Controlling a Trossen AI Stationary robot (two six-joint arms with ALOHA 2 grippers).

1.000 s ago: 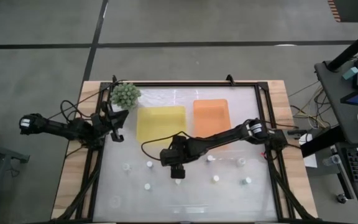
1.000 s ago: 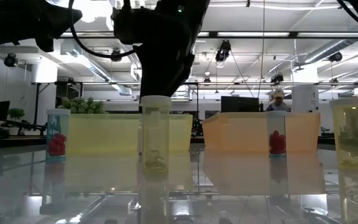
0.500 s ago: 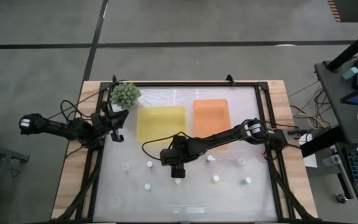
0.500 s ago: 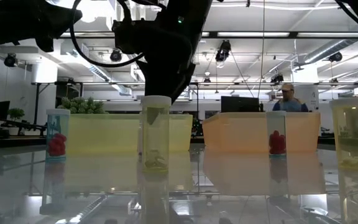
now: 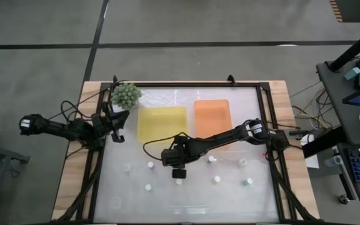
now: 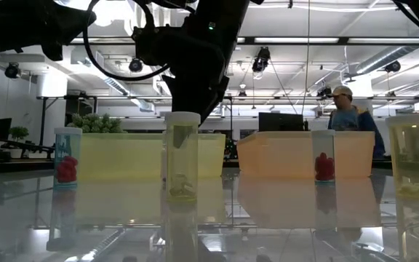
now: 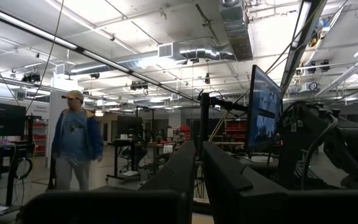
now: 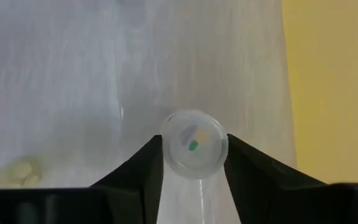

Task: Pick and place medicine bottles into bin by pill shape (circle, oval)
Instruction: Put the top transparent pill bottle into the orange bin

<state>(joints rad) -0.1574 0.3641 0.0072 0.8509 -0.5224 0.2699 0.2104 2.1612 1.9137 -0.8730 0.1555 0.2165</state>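
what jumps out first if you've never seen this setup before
The right gripper reaches to the table's middle, its fingers on either side of a white-capped medicine bottle. Behind it lie a yellow tray and an orange tray, side by side. The left gripper waits near the green spiky plant.

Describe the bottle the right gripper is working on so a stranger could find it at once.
Start at the yellow tray on the white table, then come toward the near edge, where small white-capped bottles stand scattered. The one meant is the bottle between the fingers of the right gripper, at the tip of the dark arm reaching in from the right. Its neighbours all stand free.
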